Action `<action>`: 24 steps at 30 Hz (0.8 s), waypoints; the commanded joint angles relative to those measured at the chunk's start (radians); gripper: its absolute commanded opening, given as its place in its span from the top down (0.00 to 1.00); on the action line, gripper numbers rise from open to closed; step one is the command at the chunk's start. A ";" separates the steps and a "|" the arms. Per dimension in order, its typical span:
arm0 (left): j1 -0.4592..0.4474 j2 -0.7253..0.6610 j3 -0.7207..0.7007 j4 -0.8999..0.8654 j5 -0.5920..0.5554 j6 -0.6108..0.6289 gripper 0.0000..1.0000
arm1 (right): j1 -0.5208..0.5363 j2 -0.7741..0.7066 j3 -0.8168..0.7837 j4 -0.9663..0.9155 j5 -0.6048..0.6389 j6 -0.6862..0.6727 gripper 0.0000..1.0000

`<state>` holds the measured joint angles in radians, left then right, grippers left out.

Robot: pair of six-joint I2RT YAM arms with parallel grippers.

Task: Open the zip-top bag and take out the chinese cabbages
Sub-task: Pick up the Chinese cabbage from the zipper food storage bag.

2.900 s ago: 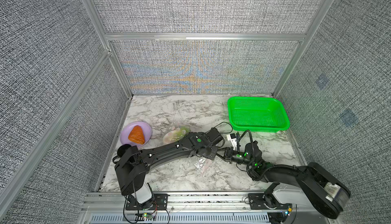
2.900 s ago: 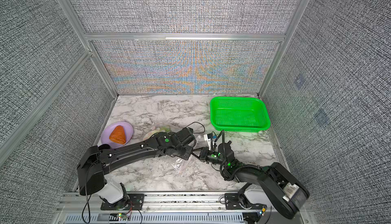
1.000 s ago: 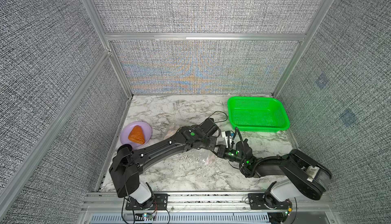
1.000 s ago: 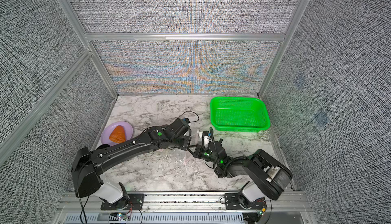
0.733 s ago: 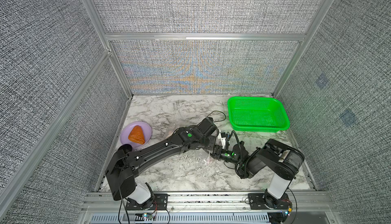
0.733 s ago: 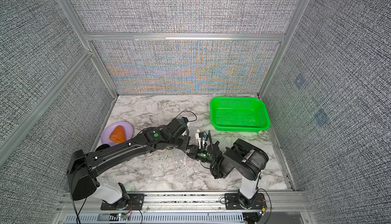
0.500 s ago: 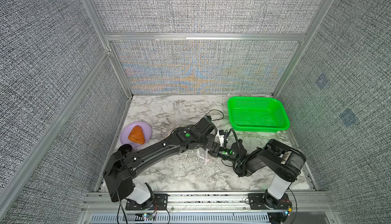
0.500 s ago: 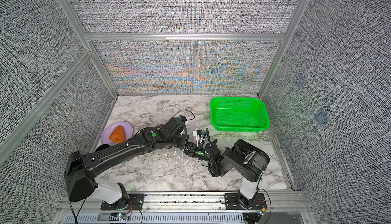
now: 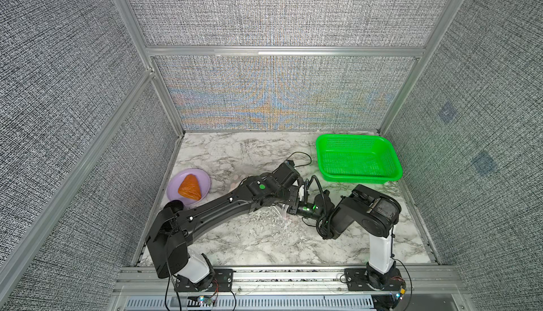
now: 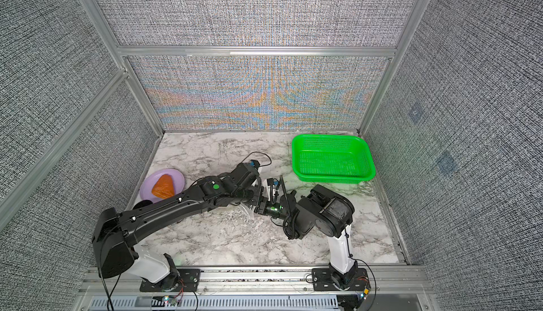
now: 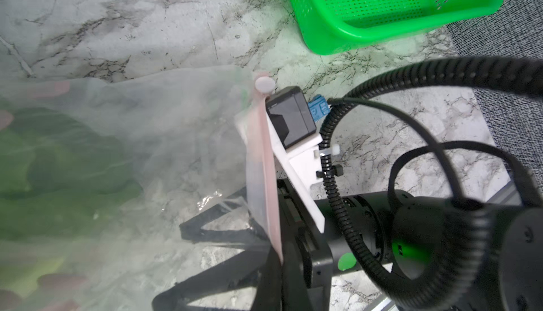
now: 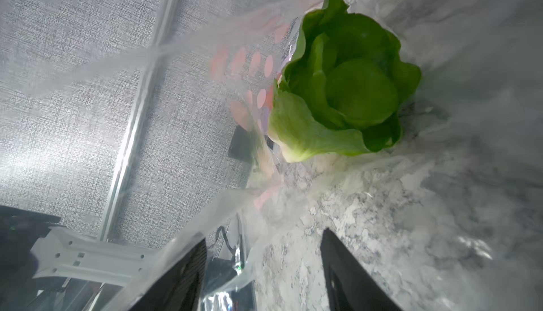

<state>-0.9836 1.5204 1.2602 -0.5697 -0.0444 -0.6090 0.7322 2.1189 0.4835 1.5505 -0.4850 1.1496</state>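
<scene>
In both top views you see the clear pink-dotted plastic zip-top bag (image 9: 278, 207) mid-table; left wrist: left gripper (image 11: 274, 265) clamped on its zip edge; right wrist: right gripper (image 12: 263, 265) wide inside it, facing the green leafy cabbage head (image 12: 343, 83) deeper in.

**Layout of the table**

Table (image 9: 249, 245), seen from its front edge.

- Basket (image 9: 360, 178): back right corner.
- Plate (image 9: 203, 178): left edge, mid-depth, with the wedge (image 9: 189, 188) on it.
- Left arm (image 9: 223, 206): rises at the front left and slants across to the centre.
- Bag (image 11: 176, 124): on the table at the centre, between plate and basket, largely under the left arm's wrist, its mouth turned to the right.
- Cabbage (image 12: 343, 89): in the bag, deeper in than the mouth.
- Right arm (image 9: 367, 215): rises at the front right.
- Right gripper (image 12: 263, 236): reaches leftward inside the bag's mouth, with the cabbage ahead of its fingers and apart from them.
</scene>
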 commanded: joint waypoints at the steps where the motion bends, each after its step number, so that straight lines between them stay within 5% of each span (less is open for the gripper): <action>1: 0.006 -0.002 -0.005 -0.063 0.046 0.017 1.00 | -0.026 -0.024 -0.021 0.146 0.010 -0.020 0.38; 10: 0.013 -0.028 -0.020 -0.093 0.055 0.049 1.00 | -0.097 -0.042 0.008 0.097 -0.043 -0.051 0.44; 24: 0.023 0.003 0.018 -0.042 0.047 0.013 1.00 | 0.010 -0.003 0.104 0.053 0.000 -0.085 0.49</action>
<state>-0.9577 1.5047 1.2610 -0.6682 -0.0231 -0.5961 0.7181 2.1162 0.5648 1.5124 -0.4767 1.0782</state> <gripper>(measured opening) 0.048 0.514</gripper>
